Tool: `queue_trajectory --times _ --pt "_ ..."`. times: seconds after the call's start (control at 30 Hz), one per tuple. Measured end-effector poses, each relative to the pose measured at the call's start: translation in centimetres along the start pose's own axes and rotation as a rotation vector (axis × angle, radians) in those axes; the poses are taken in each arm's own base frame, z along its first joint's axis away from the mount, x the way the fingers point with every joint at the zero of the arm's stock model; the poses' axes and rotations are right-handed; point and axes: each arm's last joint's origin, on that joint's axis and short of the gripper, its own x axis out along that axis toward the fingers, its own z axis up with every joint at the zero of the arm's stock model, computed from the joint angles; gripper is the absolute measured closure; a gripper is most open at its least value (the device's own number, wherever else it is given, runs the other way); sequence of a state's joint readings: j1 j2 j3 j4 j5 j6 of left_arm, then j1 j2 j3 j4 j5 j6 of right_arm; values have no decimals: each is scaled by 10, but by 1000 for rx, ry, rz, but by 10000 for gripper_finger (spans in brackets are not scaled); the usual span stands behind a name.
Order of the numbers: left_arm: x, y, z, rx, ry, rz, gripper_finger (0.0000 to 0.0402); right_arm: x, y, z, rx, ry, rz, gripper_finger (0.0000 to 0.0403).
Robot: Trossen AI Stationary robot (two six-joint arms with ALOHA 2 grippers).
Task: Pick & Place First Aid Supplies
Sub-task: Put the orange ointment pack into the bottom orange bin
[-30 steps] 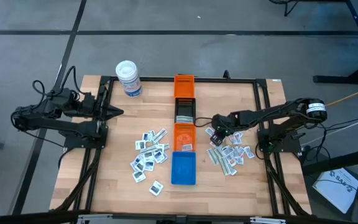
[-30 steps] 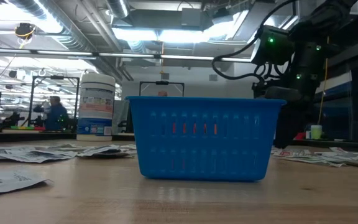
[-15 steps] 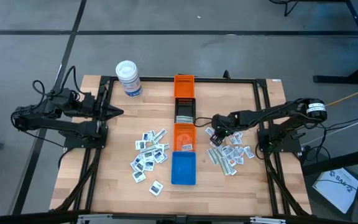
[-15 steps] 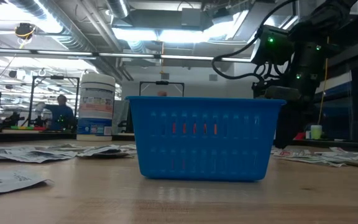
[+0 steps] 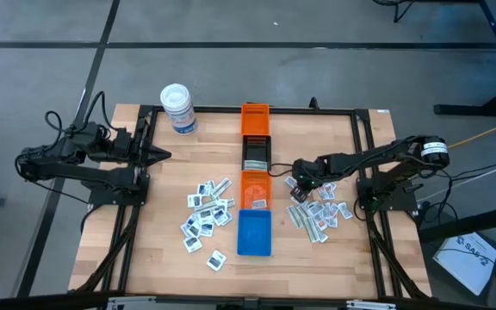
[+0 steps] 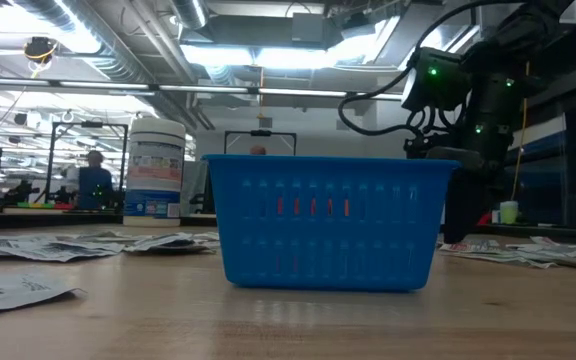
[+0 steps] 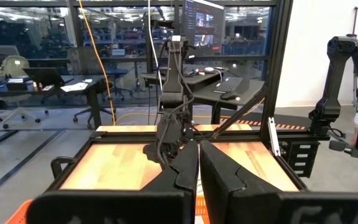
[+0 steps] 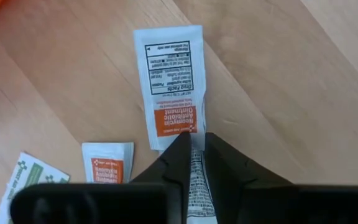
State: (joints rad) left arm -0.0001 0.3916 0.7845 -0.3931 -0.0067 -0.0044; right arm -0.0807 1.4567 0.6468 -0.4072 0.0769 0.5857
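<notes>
Between my right tool's (image 8: 191,149) nearly closed fingers sits the near end of a white ointment packet (image 8: 170,84), flat on the bench (image 8: 278,74) beside the orange bin (image 5: 255,188), its long axis running straight ahead; my left tool (image 5: 164,156), clenched empty, waits well apart.
</notes>
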Motion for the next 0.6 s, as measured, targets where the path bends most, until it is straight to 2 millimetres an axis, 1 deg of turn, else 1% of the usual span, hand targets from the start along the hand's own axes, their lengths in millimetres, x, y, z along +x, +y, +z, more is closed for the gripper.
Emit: queue_trajectory --times 0.1,0.17,0.43,0.5,0.6 --pt "0 0 0 0 0 0 393 0 0 0 -11 -8 -12 352" --pt "0 0 0 0 0 0 393 0 -1 1 -15 -21 -28 340" --pt "0 0 0 0 0 0 392 0 -1 1 -13 -27 -29 258" --pt "0 0 0 0 0 0 390 0 0 1 -12 -20 -14 249" --pt "0 0 0 0 0 0 389 0 1 2 -10 -22 0 247"
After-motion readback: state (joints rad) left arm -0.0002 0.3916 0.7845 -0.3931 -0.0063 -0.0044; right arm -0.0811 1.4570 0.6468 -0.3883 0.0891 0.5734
